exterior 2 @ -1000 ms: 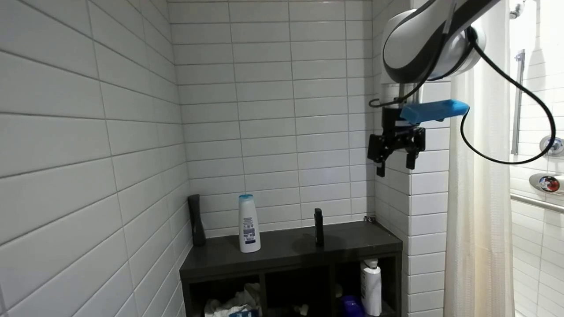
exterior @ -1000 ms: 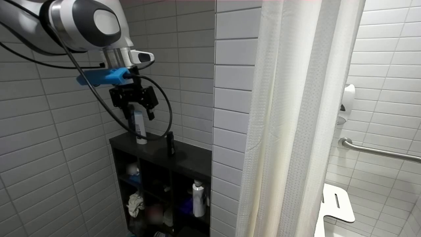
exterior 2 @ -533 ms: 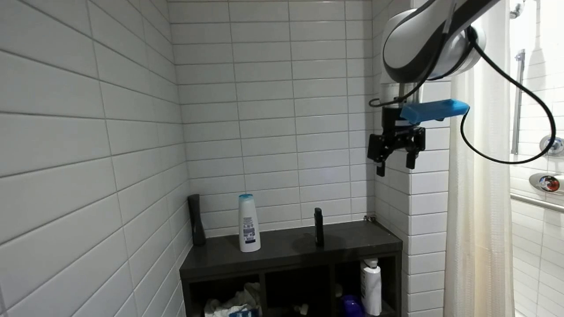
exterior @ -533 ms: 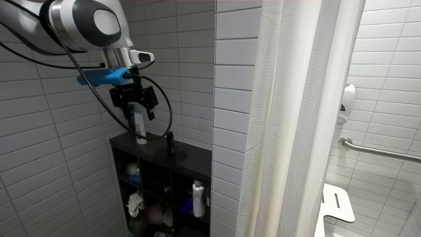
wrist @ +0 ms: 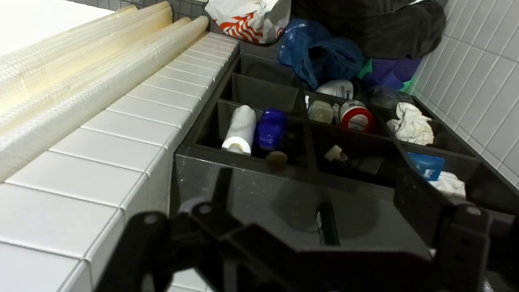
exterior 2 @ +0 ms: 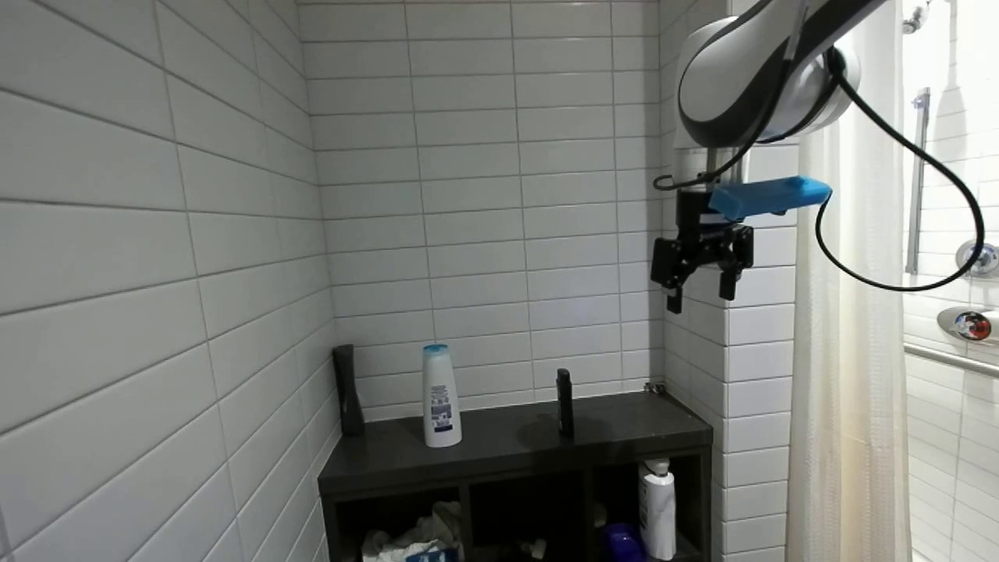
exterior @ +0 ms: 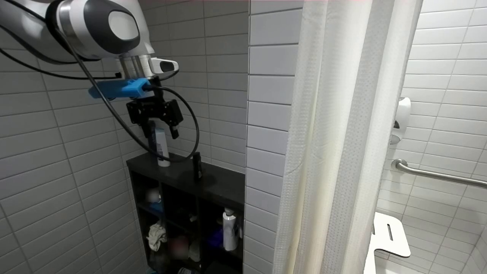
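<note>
While your gripper [exterior 2: 701,295] hangs well above the dark shelf unit [exterior 2: 624,414], its fingers are spread wide, so yeah, unclenched with just air between the tips. Closest thing to you seems to be the slim black item [exterior 2: 565,402], standing upright on the shelf top, right of the middle in an exterior view. It's well below you, and in the wrist view it shows up between the two fingers, though that's only how the angle lines up.

Over to its left you've got the white bottle [exterior 2: 442,398] with a blue cap, upright and close to the near edge. In an exterior view it looks tucked under your fingers, but that's just the line of sight, you're well apart from it. Farther left, a dark flared bottle [exterior 2: 348,390] stands beside the left wall [exterior 2: 156,312].

Down in the right compartment you can see a second white bottle [exterior 2: 659,511], upright, with a purple container [exterior 2: 624,542] just left of it. The left compartment holds a crumpled pale bundle [exterior 2: 437,523]. Your wrist view also picks up a red-and-white tub [wrist: 357,117] and, at the far end, a blue plastic bag [wrist: 320,61]. The shower curtain [exterior 2: 847,351] hangs right of the shelf unit in both exterior views.
</note>
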You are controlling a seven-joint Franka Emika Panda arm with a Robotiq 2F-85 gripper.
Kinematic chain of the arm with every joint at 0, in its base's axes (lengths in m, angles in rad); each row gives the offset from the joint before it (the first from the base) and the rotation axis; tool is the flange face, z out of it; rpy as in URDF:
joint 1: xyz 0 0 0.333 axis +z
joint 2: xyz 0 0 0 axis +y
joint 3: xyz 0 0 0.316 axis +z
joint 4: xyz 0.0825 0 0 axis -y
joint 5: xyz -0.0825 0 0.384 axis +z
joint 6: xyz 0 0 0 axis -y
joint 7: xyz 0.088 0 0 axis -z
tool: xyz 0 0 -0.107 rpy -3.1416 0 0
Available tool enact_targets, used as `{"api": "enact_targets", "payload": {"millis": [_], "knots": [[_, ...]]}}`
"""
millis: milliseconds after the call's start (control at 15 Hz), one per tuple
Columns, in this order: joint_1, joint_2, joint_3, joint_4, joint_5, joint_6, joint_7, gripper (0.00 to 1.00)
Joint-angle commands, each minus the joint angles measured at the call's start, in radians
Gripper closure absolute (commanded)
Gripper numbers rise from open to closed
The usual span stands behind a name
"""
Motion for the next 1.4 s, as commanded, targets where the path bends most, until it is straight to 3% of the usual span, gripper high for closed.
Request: {"api": "enact_targets", "payload": {"millis": [0, 733, 1333], "knots": [[0.006, 0.0, -0.006, 0.002, -0.002, -0.003, 0.001, 0.0], [-0.007, 0.017, -0.011, 0.005, -0.019, 0.01, 0.006, 0.0], [-0.019, 0.121, -0.082, 0.05, -0.067, 0.122, -0.158, 0.0]]}}
